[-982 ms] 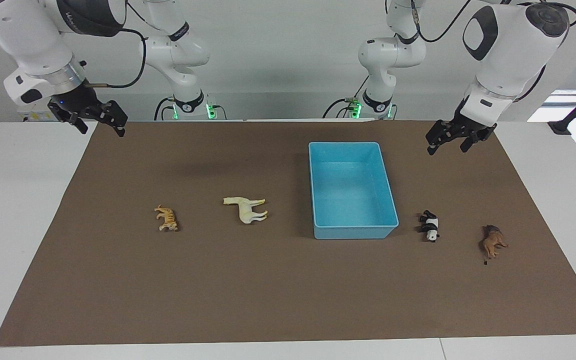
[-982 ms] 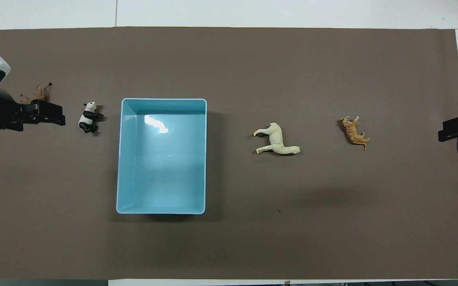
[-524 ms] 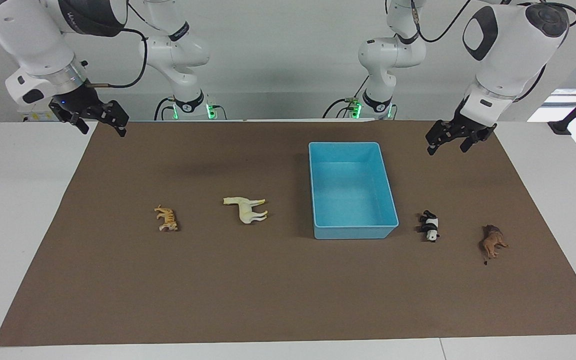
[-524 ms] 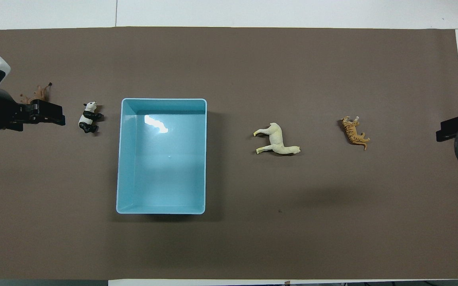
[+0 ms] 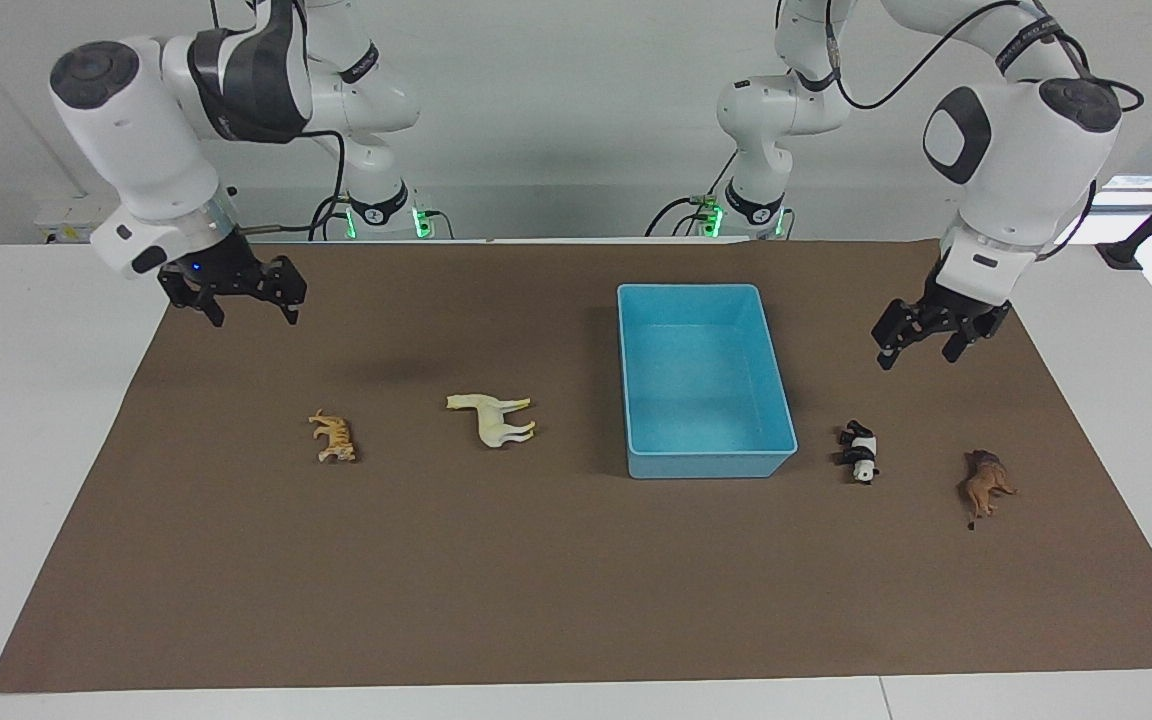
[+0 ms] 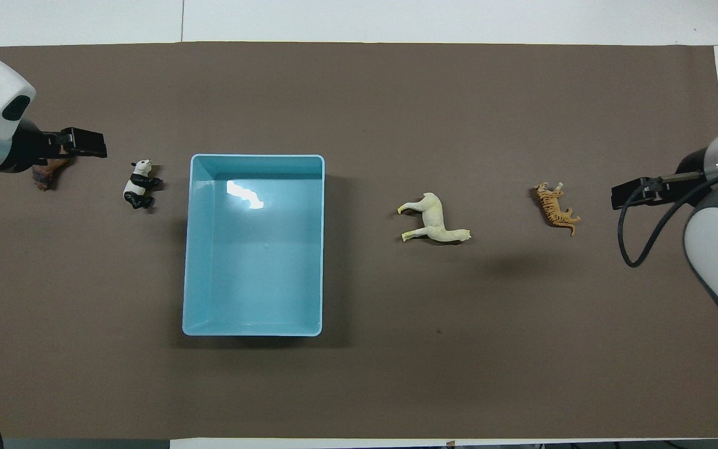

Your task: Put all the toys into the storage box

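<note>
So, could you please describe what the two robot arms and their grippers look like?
Both arms are glossy white with rounded joints, dark grey joint panels and black cables looped alongside. The left gripper and right gripper are black with two fingers each. Green lights glow at both bases.

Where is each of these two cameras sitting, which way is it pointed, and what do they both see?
Facing view: high across the table, facing the robots; shows both arms from base to hand, left gripper and right gripper open in the air.
Overhead view: high above the robots' end, looking steeply down and forward; only the wrists and grippers show, left gripper, right gripper.
Shared: brown mat, storage box, tiger, horse, panda, lion, mirrored half a turn.
</note>
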Robot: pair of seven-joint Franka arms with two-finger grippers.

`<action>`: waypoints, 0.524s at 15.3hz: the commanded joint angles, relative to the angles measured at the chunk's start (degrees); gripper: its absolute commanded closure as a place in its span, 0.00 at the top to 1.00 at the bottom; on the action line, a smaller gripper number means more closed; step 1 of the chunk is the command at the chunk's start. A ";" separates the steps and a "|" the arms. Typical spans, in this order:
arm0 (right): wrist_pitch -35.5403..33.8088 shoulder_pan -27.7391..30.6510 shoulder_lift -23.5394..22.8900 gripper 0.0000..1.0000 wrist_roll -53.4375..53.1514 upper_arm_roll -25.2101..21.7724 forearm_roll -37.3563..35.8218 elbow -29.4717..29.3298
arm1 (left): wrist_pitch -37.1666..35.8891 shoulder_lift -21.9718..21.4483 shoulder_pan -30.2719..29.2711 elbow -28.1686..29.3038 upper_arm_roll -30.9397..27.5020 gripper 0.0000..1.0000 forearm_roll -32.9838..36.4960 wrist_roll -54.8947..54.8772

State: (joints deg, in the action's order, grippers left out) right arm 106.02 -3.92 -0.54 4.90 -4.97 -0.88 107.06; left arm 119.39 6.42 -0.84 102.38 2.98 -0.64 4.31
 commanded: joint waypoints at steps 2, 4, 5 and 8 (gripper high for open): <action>12.68 -2.22 -5.60 1.00 3.44 -0.04 0.18 4.10 | 11.10 7.98 -2.85 -0.25 0.44 1.00 1.26 -5.18; 20.07 -2.67 -8.50 1.00 3.54 -0.04 0.18 6.48 | 16.29 9.22 -3.56 2.64 0.44 1.00 1.87 -5.36; 23.76 -2.67 -9.82 1.00 3.54 -0.04 0.18 7.45 | 17.96 9.66 -2.95 4.05 0.53 1.00 1.79 -5.19; 27.04 -2.58 -13.42 1.00 3.71 -0.04 0.18 7.55 | 20.52 13.96 -1.01 4.41 0.44 1.00 1.96 -4.84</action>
State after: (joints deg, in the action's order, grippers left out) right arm 131.38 -6.83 -12.83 6.81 -5.00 -0.90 114.15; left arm 137.06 18.87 -3.21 105.74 3.59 0.08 -0.58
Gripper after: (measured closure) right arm 0.000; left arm 0.000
